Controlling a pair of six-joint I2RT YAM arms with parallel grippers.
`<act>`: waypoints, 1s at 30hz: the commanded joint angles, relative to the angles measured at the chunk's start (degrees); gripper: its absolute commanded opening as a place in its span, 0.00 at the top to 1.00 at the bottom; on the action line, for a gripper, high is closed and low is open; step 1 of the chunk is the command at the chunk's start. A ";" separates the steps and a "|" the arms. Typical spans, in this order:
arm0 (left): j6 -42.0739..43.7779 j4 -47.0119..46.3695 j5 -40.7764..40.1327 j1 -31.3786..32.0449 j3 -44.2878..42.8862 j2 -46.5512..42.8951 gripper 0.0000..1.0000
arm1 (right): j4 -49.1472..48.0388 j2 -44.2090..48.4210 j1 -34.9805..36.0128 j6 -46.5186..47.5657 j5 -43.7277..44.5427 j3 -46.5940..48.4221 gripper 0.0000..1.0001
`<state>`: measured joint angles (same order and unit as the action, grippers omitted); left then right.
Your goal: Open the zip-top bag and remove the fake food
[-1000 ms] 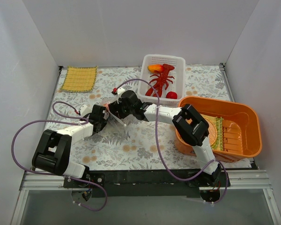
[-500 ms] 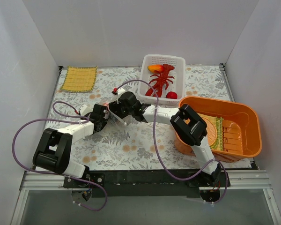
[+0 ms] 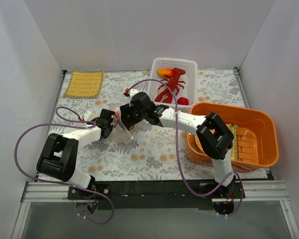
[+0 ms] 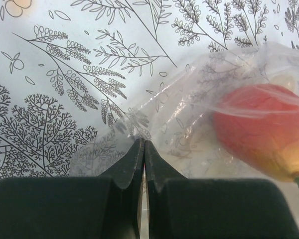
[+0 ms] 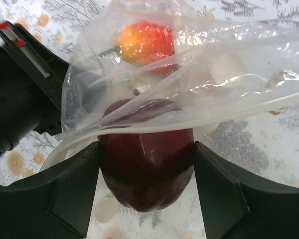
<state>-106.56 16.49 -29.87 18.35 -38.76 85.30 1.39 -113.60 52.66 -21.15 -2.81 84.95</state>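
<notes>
The clear zip-top bag (image 3: 120, 128) lies on the patterned table between my two grippers. My left gripper (image 4: 142, 144) is shut on a fold of the bag (image 4: 189, 114). My right gripper (image 5: 145, 164) is shut on a dark red apple-like piece (image 5: 147, 169) at the bag's open mouth (image 5: 199, 119). A red-and-orange fruit (image 5: 144, 42) is still inside the bag and also shows in the left wrist view (image 4: 261, 129). A red lobster (image 3: 170, 85), an orange-yellow fruit (image 3: 164, 72) and a red round fruit (image 3: 183, 101) lie in the white basket (image 3: 173, 63).
An orange tub (image 3: 261, 124) with a round woven mat (image 3: 230, 142) stands at the right. A yellow cloth (image 3: 83, 83) lies at the far left. White walls close in the table on three sides.
My right gripper has risen a little with the dark red piece, and the right arm's elbow has swung right. The left gripper has held its place on the bag.
</notes>
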 commanded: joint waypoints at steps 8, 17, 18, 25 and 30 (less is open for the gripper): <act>0.30 7.06 -3.62 -0.16 1.50 3.38 1.00 | 18.47 5.58 -0.72 1.19 2.54 7.25 0.67; 0.48 7.06 -3.71 -0.16 1.50 3.56 1.00 | 26.73 9.27 -1.51 3.39 6.84 9.97 0.68; 0.48 7.06 -3.71 -0.16 1.50 3.56 1.00 | 27.87 10.15 -1.60 3.65 7.11 9.71 0.69; 0.65 6.98 -3.27 -0.16 1.32 3.12 1.00 | 29.72 16.04 -4.31 4.97 8.00 7.51 0.71; 1.01 6.98 -3.00 -0.16 1.32 2.16 1.00 | 29.81 20.16 -8.80 5.77 6.59 6.90 0.71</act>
<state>-106.76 16.49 -33.67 18.46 -39.13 86.39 31.16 -98.45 47.59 -16.84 3.88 92.05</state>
